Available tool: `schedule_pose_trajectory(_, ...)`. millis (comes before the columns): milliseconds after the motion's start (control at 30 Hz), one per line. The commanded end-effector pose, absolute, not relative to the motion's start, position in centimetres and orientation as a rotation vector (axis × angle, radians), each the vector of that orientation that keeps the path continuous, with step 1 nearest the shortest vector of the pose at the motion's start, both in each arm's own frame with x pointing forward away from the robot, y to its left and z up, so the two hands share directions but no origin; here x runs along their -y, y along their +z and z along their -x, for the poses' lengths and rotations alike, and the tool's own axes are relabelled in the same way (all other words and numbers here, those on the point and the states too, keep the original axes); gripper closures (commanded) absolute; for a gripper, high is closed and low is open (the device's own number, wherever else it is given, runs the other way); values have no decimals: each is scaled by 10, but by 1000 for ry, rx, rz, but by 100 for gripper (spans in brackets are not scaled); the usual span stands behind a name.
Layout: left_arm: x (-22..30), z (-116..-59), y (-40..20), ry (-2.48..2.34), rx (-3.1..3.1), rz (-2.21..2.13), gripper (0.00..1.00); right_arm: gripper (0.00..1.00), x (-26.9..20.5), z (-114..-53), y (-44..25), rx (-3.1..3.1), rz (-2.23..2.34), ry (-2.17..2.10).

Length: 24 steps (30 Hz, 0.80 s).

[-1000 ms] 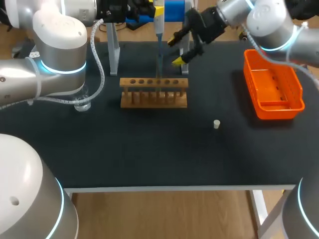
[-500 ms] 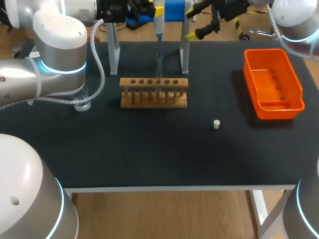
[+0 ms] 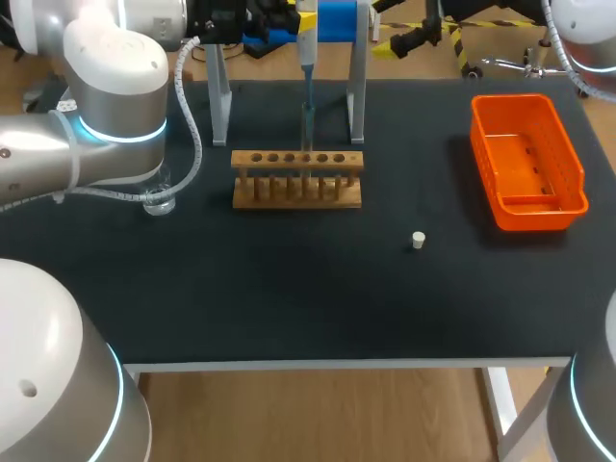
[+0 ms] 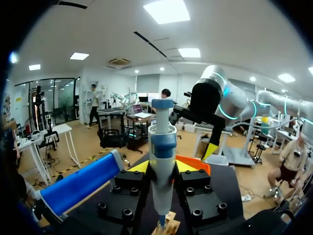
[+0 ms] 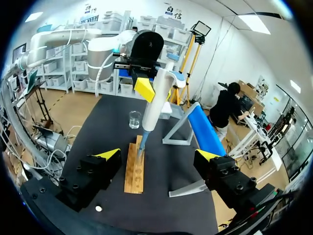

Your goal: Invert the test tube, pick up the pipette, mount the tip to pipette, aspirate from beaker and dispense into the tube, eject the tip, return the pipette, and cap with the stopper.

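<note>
My left gripper [image 4: 162, 167] is shut on the white and blue pipette [image 4: 162, 156], which it holds upright over the wooden test tube rack [image 3: 298, 179]. The pipette [image 3: 306, 43] ends in a thin tip just above the rack's middle holes. I cannot make out a tube in the rack. My right gripper [image 5: 158, 155] is open and empty. It is raised beyond the table's far edge and faces the pipette [image 5: 152, 105] and the rack [image 5: 135, 166]. The glass beaker [image 3: 160, 199] stands left of the rack. The small pale stopper [image 3: 418, 240] lies on the mat to the rack's front right.
The pipette stand, a white frame [image 3: 357, 96] with a blue bar, stands behind the rack. An orange basket [image 3: 527, 164] sits at the right edge of the table. My left arm [image 3: 106, 115] stretches over the table's left side.
My right gripper has drawn back from beside the pipette, up and away past the far edge of the table. The left arm and the pipette have kept still.
</note>
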<state>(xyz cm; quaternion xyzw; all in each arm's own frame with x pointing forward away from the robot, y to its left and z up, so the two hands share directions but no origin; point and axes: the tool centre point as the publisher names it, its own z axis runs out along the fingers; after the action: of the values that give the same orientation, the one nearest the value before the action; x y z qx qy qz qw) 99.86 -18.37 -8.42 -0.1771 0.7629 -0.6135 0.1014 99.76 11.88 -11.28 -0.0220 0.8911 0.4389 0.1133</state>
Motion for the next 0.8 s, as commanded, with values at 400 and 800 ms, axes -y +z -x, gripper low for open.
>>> schedule_pose_trajectory(400,185,-999,-85,-1816,-2247,523,100,100,-118,-997,-112,-2618,64,1284)
schedule_pose_trajectory(800,185,-999,-85,-1816,-2247,523,100,100,-123,-993,-92,-2611,105,1305)
